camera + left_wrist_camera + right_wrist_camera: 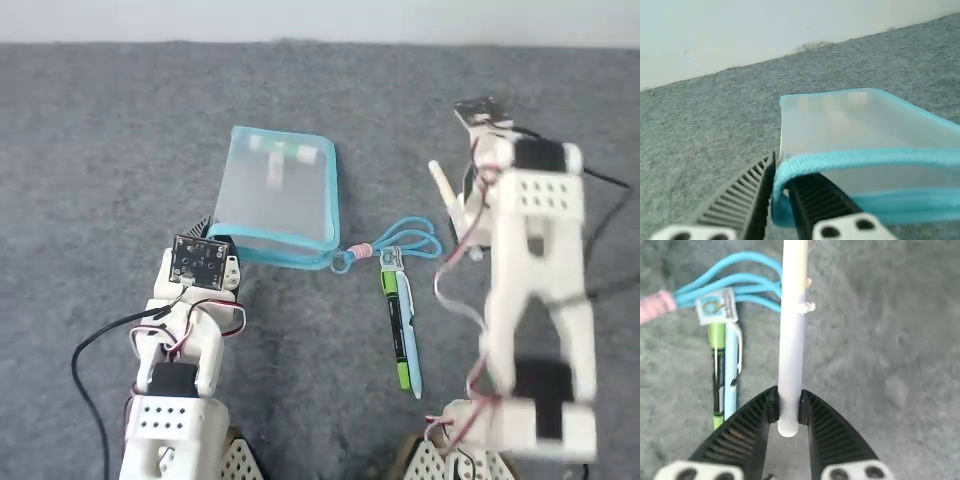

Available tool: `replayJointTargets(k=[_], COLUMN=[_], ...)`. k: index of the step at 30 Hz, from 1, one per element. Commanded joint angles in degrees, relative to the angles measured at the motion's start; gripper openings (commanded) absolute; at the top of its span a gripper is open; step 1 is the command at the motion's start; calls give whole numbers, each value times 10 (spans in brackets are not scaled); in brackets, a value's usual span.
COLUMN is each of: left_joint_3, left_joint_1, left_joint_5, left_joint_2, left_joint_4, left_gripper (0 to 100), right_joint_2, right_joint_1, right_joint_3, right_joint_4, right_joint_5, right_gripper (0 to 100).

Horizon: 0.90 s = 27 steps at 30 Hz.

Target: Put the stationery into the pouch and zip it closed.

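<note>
- Right now my left gripper (781,172) is clenched on the cyan fabric rim of the pouch (860,130), with one ribbed finger on each side of the edge near a corner.
- Seen from the high view, the pouch (278,195) lies on the grey carpet (100,130) in the upper middle of the frame, left of centre. It is translucent with cyan binding, and a few pale shapes show through it, too blurred to name.
- My left gripper (207,230) meets the pouch at its lower left corner in that view.
- My right gripper (788,407) is grasping a white pen (791,330) by one end, and the rest of the pen sticks straight out past my fingertips.
- From above, the white pen (440,186) slants up and to the left in the right half of the frame, above my right gripper (462,215).
- A green pen (393,310) and a light blue pen (410,345) lie side by side on the carpet, right of lower centre and touching along their length.
- A cyan cord (410,238) loops rightward from the pouch's lower right corner, with a pink wrap (362,250) near the pouch and a small tag (391,260) over the top ends of the two pens.
</note>
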Motion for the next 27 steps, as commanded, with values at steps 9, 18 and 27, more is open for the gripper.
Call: replayJointTargets(k=[9,18,27], left_joint_3=[-7,-7,-7], left_joint_1=[5,5,5], left_joint_5=[-2,-2,-2], left_joint_2=[3,3,3], left_joint_4=[-20,-20,-20], left_gripper=[12,12,12], right_joint_2=[-481,-579,-458], right_joint_1=[-174,-336,-347], right_joint_3=[185,266,274], right_joint_4=[28,75,44], right_joint_5=[0,62,76], right_gripper=[6,6,6])
